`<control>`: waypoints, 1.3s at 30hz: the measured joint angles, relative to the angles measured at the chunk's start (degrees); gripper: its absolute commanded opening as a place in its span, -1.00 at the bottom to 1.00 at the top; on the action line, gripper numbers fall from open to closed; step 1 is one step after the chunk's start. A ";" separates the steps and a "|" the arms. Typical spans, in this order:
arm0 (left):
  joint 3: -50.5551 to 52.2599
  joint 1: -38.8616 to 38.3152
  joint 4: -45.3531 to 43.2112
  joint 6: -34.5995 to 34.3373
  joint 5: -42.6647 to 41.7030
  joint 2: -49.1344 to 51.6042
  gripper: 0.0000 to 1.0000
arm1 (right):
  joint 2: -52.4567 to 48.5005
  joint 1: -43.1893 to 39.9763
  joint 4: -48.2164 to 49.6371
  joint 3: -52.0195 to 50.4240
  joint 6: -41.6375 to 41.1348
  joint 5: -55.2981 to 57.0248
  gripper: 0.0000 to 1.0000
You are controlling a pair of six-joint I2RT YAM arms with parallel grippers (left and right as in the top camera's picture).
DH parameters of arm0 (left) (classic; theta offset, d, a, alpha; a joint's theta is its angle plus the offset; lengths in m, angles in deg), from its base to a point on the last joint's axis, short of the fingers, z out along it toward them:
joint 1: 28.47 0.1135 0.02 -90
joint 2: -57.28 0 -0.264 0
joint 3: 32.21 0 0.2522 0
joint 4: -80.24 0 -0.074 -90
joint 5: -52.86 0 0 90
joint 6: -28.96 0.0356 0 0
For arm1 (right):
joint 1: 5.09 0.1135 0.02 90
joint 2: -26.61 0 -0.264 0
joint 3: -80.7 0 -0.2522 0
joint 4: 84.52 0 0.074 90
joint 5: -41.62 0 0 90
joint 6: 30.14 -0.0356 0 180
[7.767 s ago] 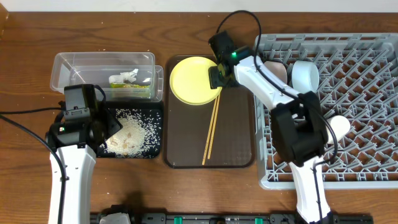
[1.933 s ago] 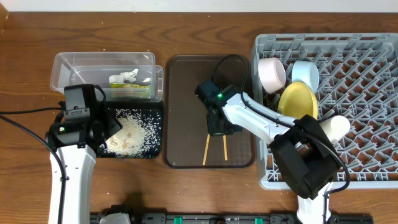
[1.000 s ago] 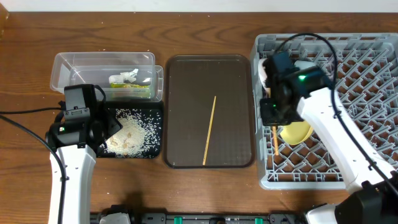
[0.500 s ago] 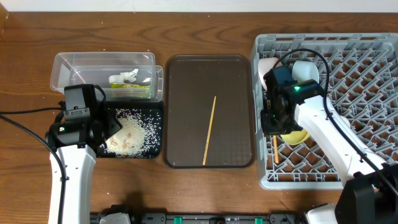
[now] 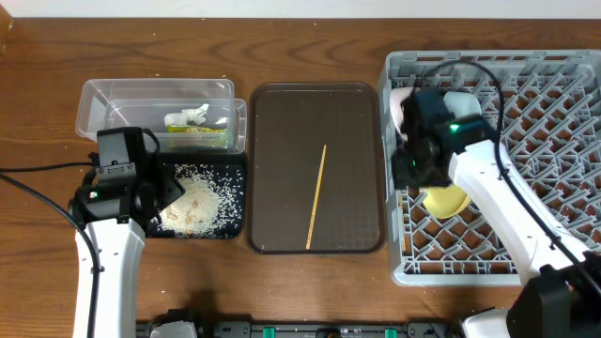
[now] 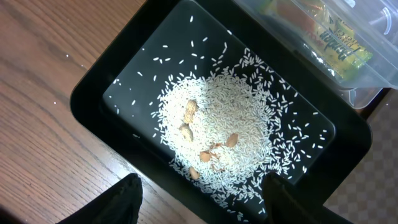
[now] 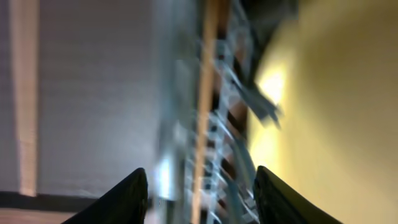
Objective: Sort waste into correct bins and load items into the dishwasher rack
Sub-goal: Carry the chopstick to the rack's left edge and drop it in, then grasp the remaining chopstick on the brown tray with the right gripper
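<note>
Since half a second ago the right arm has slid a little up the left edge of the dishwasher rack [image 5: 535,122], and the chopstick that showed below it in the rack still shows in the overhead view. The right wrist camera also finds that rack chopstick [image 7: 204,93]: blurred, lying along the grey lattice beside the yellow plate [image 5: 447,200], between the right gripper [image 7: 198,186] fingers, which stand wide apart and clear of it.

On the worktop [image 5: 300,38], the brown serving tray [image 5: 282,141] carries one tray chopstick [image 5: 317,195]; about eight seconds back it held both sticks and the plate. The clear tub [image 5: 113,99] contains the snack wrapper [image 5: 197,139] and the tissue [image 5: 188,115]. Beside it the black tray [image 5: 235,167] holds the rice [image 6: 224,124]; the left wrist view shows brown bits among the grains. The left gripper [image 6: 202,202] hangs above that tray as before, fingers wide and empty.
</note>
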 measured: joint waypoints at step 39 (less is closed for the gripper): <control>0.00 0.00 0.13 0.00 0.02 0.00 0.29 | -24.28 21.81 11.52 4.17 -17.68 -2.51 -0.98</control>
